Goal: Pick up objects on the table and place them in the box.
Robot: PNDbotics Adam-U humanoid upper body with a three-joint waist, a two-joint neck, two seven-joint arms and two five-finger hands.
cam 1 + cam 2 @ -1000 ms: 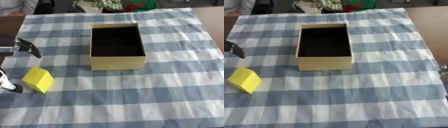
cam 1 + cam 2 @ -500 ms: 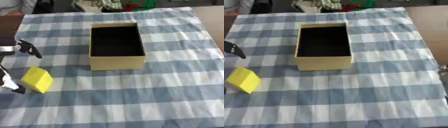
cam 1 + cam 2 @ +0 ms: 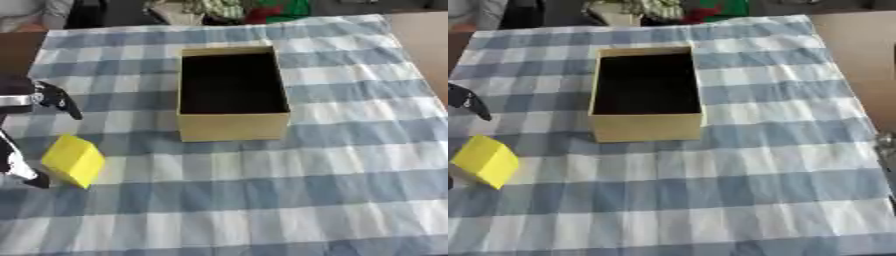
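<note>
The robot's left hand (image 3: 26,130) is spreading wide around the small yellow block (image 3: 73,160); closing off-centre risks nudging it away from the open tan cardboard box (image 3: 233,92).

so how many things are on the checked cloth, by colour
yellow: 1, the yellow block near the left edge
tan: 1, the open box, dark inside with nothing showing in it
total: 2
</note>
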